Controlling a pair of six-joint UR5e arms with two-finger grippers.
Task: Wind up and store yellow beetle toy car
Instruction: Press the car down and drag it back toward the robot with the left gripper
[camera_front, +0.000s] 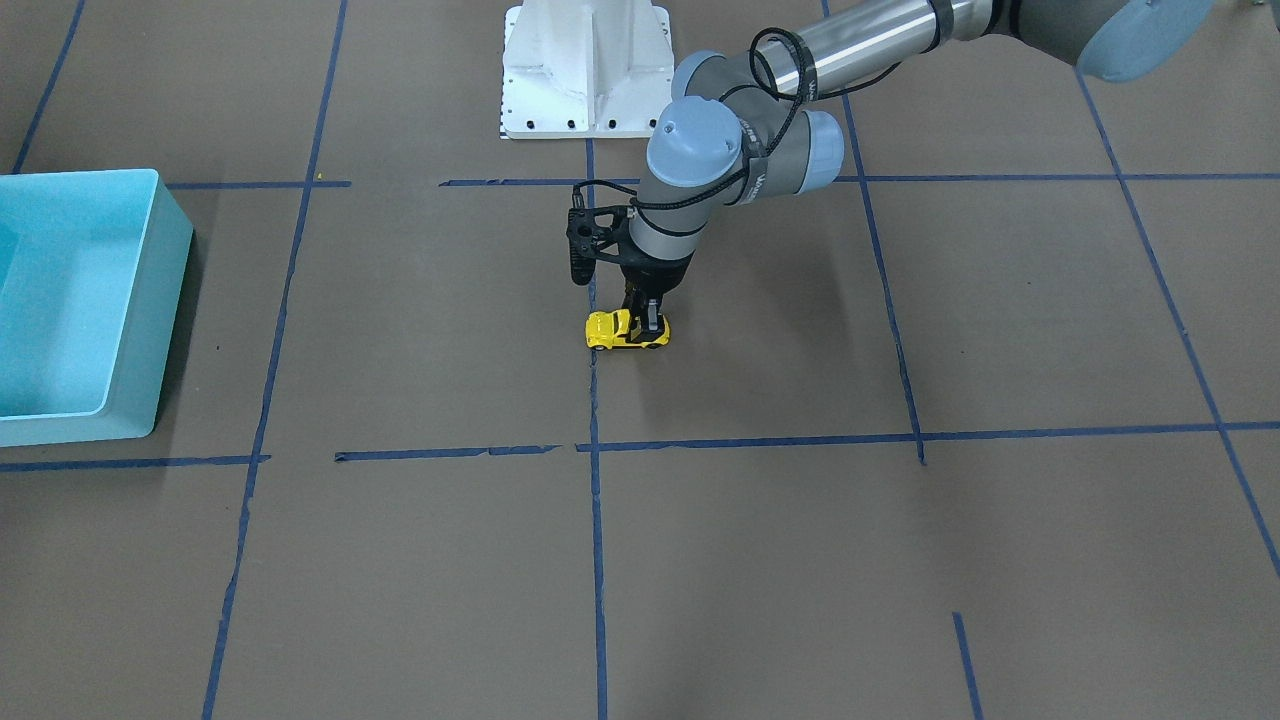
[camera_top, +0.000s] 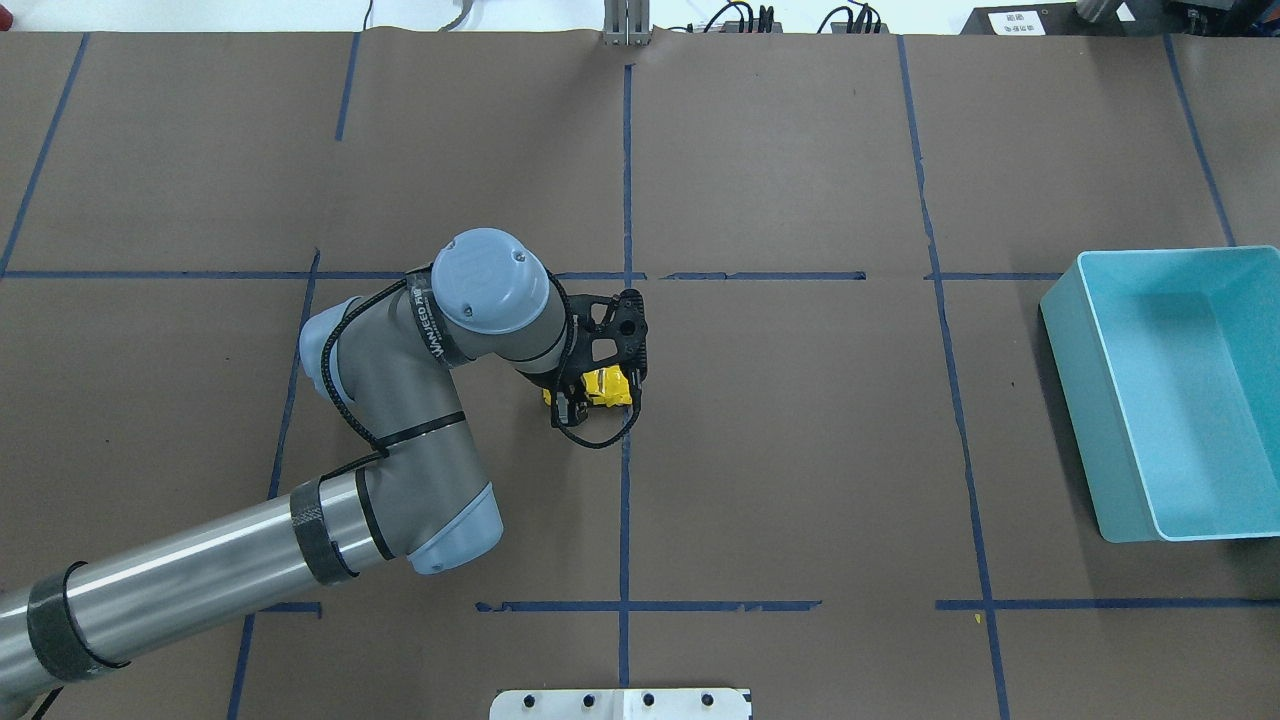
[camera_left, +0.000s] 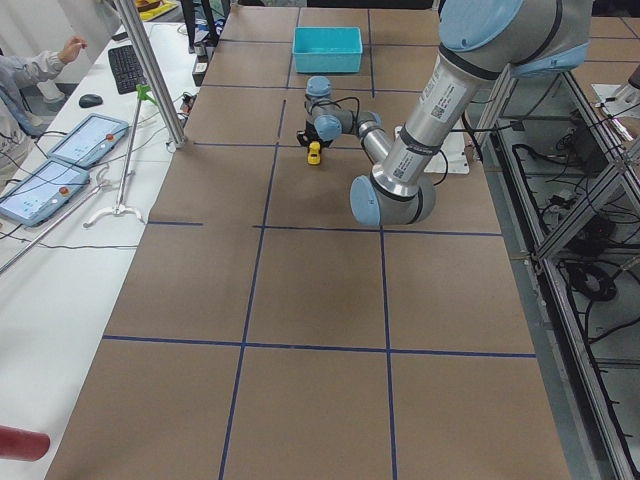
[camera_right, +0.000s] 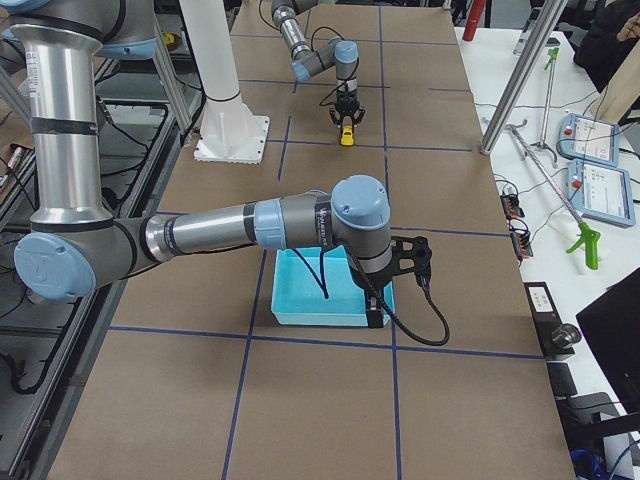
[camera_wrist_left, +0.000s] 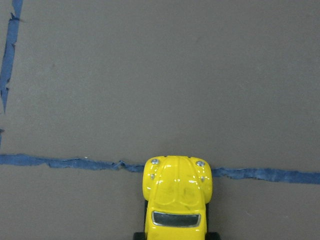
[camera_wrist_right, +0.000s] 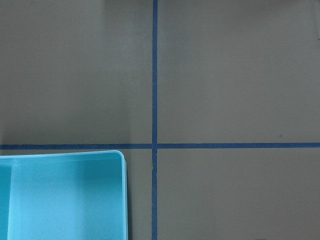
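The yellow beetle toy car (camera_front: 612, 331) stands on its wheels on the brown table, beside a blue tape line near the middle. It also shows in the overhead view (camera_top: 603, 386) and fills the bottom of the left wrist view (camera_wrist_left: 178, 197). My left gripper (camera_front: 650, 322) points straight down, with its fingers closed across the car's body. The light blue bin (camera_top: 1080, 410) stands at the table's right end, empty. My right gripper (camera_right: 377, 316) hangs over the bin's near edge in the exterior right view only. It is open.
The white robot base (camera_front: 585, 70) stands at the table's robot side. Blue tape lines (camera_top: 625, 500) divide the brown table into squares. The right wrist view shows one corner of the bin (camera_wrist_right: 65, 195) and a tape crossing. Operators' tablets lie on a side bench (camera_left: 60, 170).
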